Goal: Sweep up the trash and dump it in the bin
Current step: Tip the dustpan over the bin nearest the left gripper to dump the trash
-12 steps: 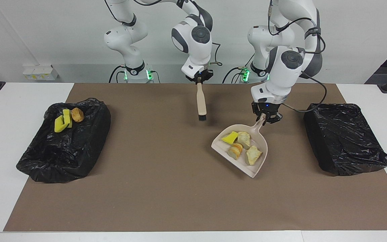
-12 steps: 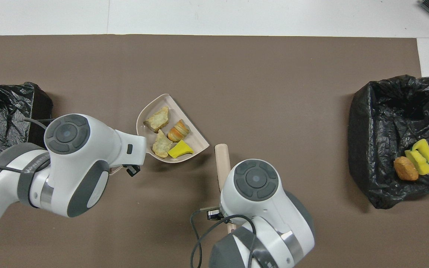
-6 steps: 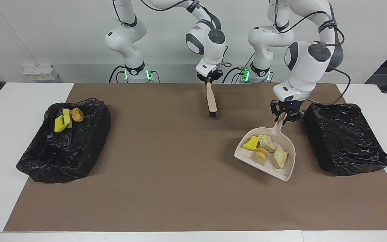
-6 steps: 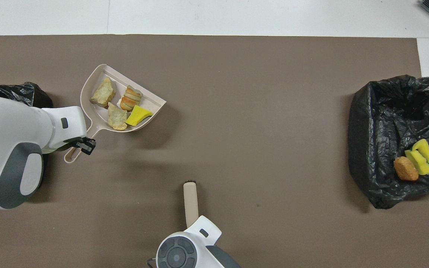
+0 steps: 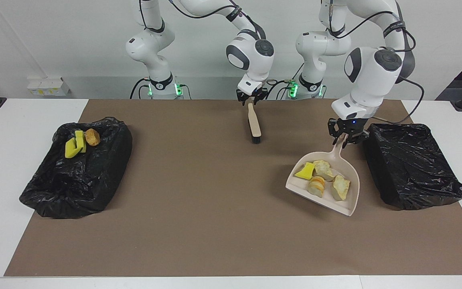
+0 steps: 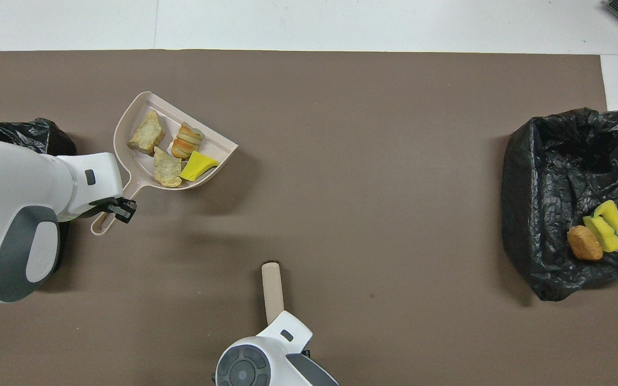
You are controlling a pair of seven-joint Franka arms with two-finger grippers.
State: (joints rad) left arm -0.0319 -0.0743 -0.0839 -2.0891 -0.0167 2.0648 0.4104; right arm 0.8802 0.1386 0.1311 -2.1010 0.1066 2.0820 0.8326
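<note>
- The trash (image 5: 322,180) — four scraps — lies in the dustpan (image 5: 349,202), carried up off the table just beside the bin (image 5: 413,162) at the left arm's end.
- Dustpan's long axis: handle toward the robots, open lip away — not yet toward the bin.
- Left gripper (image 5: 347,134) is clamped on the handle and is the nearer arm.
- Right gripper (image 5: 250,99) is letting go of the brush (image 5: 254,125) at the robots' edge, mid-table.

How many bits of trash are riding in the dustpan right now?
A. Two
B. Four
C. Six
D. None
B. The dustpan held by the left gripper carries four pieces: one yellow sponge piece and three bread-like chunks, which the overhead view shows as well.
</note>
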